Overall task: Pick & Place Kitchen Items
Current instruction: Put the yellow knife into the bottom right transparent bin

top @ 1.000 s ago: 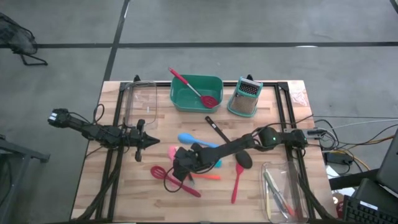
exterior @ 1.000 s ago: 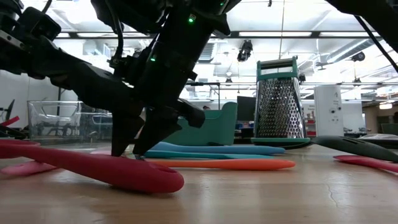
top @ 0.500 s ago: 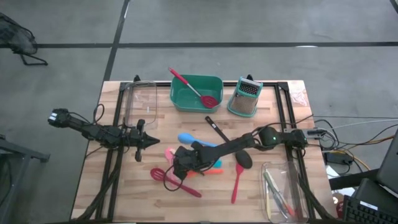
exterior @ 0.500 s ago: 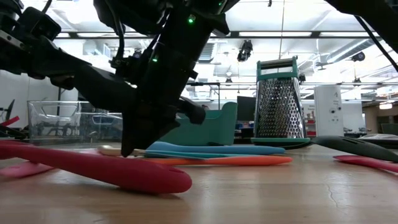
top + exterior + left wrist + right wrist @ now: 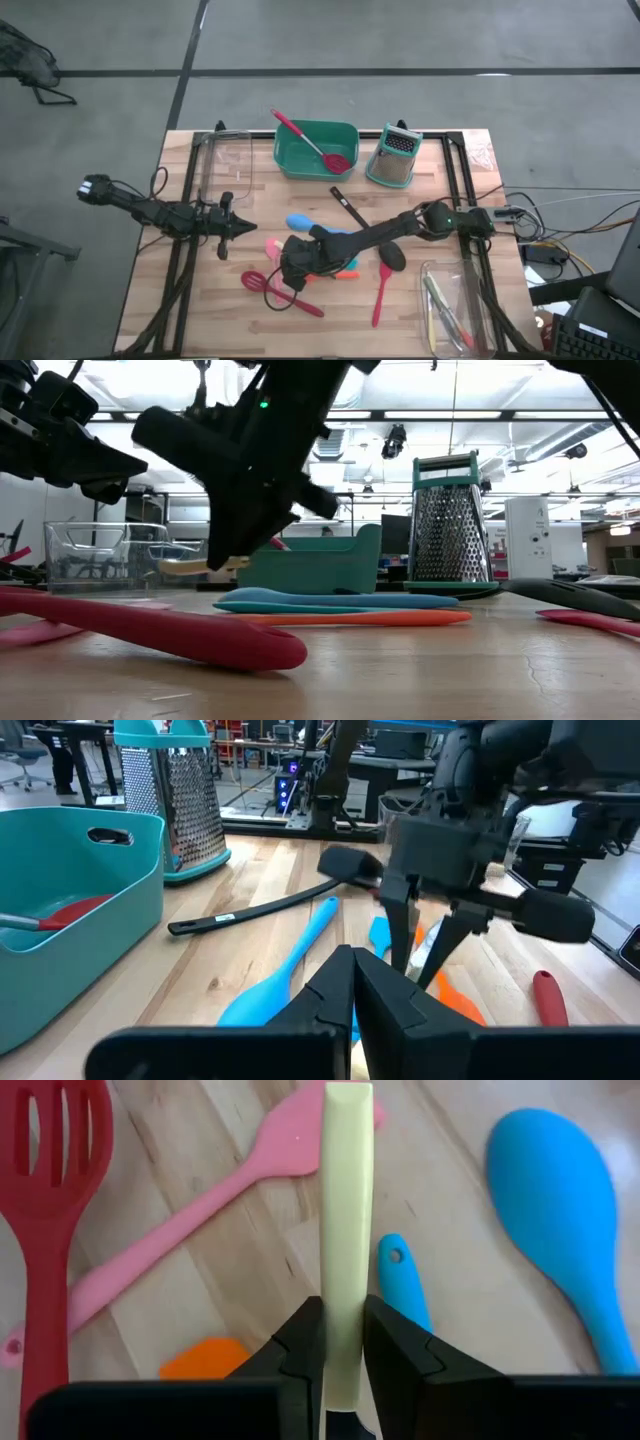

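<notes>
Now pale yellow utensil (image 5: 346,1200) between right end effector (image 5: 345,1342) fingers (lifted).

- No text, label, brand, number or sign can be read in any of the views.
- The black ladle (image 5: 262,906) carries a small pale mark on its handle in the left wrist view; it is too small to read.
</notes>
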